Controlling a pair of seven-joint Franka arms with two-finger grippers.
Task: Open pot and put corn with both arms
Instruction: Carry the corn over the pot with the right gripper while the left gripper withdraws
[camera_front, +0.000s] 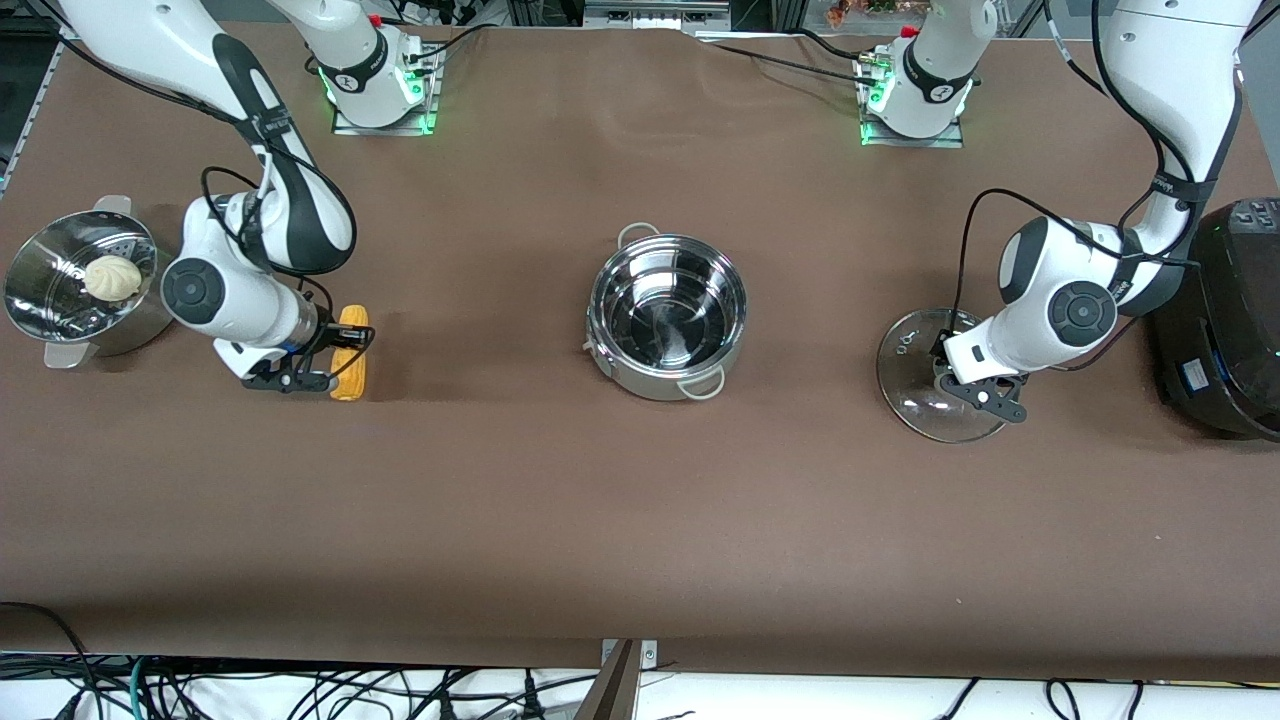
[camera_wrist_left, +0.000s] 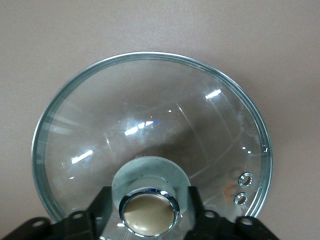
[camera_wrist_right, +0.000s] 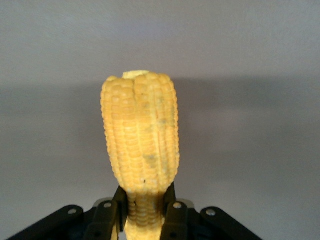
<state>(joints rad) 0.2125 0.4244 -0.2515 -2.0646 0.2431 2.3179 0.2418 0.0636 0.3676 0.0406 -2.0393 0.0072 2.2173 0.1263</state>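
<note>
The steel pot stands open and empty mid-table. Its glass lid is down at the table toward the left arm's end, beside the black cooker. My left gripper is open around the lid's tan knob, with one finger on each side of its base; the lid fills the left wrist view. The yellow corn is at the right arm's end. My right gripper is shut on its lower part, clear of the table. In the right wrist view the corn sticks out from my right gripper.
A steel steamer pot with a white bun stands at the right arm's end, beside the right gripper. A black rounded cooker stands at the left arm's end, close to the left arm's wrist.
</note>
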